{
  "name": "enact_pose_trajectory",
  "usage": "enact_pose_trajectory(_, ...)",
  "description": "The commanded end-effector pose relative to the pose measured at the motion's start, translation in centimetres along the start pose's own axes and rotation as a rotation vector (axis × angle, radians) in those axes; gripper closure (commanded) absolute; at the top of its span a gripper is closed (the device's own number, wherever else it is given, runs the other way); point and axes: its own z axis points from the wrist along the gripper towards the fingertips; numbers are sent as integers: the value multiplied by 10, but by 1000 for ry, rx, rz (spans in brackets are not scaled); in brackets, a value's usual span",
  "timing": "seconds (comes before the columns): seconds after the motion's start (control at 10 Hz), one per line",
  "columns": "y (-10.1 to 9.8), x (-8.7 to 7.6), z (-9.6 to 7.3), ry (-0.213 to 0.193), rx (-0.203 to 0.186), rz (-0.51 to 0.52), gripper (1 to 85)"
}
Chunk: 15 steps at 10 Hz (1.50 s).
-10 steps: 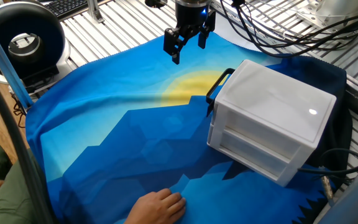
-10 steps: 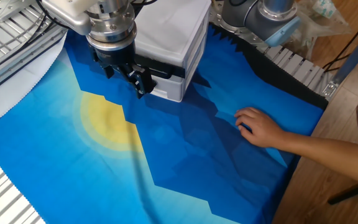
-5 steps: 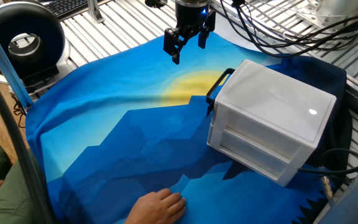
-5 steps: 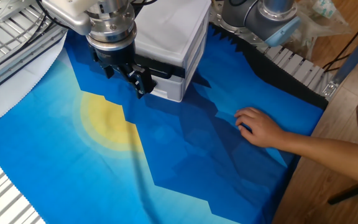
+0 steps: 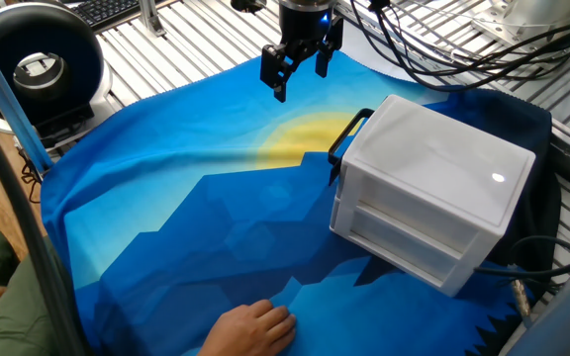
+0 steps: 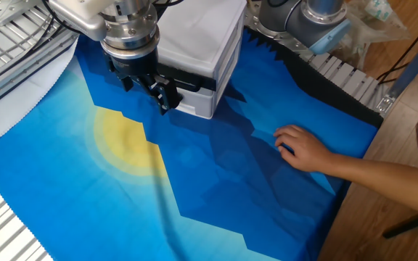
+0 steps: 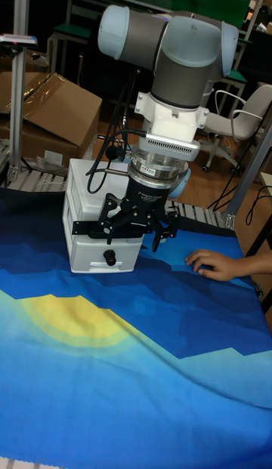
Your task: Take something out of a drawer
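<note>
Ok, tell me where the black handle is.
In one fixed view the black bar handle juts from the left end of the white drawer unit, right of and below the open gripper.

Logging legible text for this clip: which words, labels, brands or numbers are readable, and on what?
No text is readable in any view.
Small white sticker on the grey robot arm's wrist: too small to read.
White label on the black round device: blurred, unreadable.
White plastic two-drawer box: no markings visible.
</note>
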Motion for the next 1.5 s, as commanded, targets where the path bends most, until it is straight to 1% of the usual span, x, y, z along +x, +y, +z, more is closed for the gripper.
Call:
enact_pose_trajectory(0.0, -2, -7, 0, -25, 19, -223, 847)
enact_pose_trajectory(0.1, -2, -7, 1, -24, 27, -228, 847)
enact_pose_trajectory(0.4, 0, -10, 1, -33, 28, -254, 847)
enact_pose_trajectory(0.5, -1, -8, 0, -27, 34, -282, 847)
enact_pose_trajectory(0.6, -6, 0, -1, 3, 50, -313, 847)
enact_pose_trajectory(0.7, -8, 3, -2, 16, 56, -378, 847)
enact_pose_trajectory(0.8, -8, 0, -3, 6, 60, -475, 847)
enact_pose_trajectory(0.9, -5, -3, -5, -1, 61, -615, 847)
enact_pose_trajectory(1.0, -1, -2, -5, -1, 54, -746, 847)
enact_pose_trajectory(1.1, -3, -4, -5, 0, 75, -845, 847)
enact_pose_trajectory(1.2, 4, -8, -9, -32, 68, -937, 847)
enact_pose_trajectory(1.3, 19, -5, -11, -52, 7, -1012, 837)
enact_pose_trajectory(1.4, 7, -6, -10, -32, 41, -1133, 703)
